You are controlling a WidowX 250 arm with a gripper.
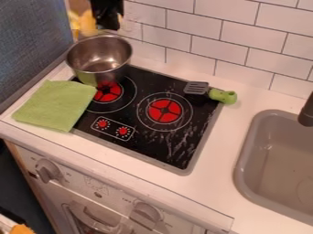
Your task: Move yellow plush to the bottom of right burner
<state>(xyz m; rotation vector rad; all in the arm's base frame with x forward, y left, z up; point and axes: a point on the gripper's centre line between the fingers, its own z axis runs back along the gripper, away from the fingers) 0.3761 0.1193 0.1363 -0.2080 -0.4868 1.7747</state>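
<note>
The gripper is at the upper left of the view, above the far rim of the metal pot. I cannot tell whether it is open or closed, or whether it has something in its grasp. Just beside it, behind the pot, there is a yellow shape; I take it, with some doubt, for the yellow plush. (One more orange-yellow thing lies at the lower left corner, but it seems to me a less probable candidate.)

The pot stands at the back left of the black stove, and partly overlaps the left burner. In front of it, the green cloth lies across the stove's left edge and the counter. More to the right is the right burner, and behind this one is the spatula with its green handle. The sink is at the right side.

I judge that the task is in its early part, at the picking or the first carrying. If the plush is not yet grasped, the next move asks for a firm hold on it. After this, it should be lifted high over the pot's rim, which could catch it, and lowered onto the stove surface at the near side of the right burner.
</note>
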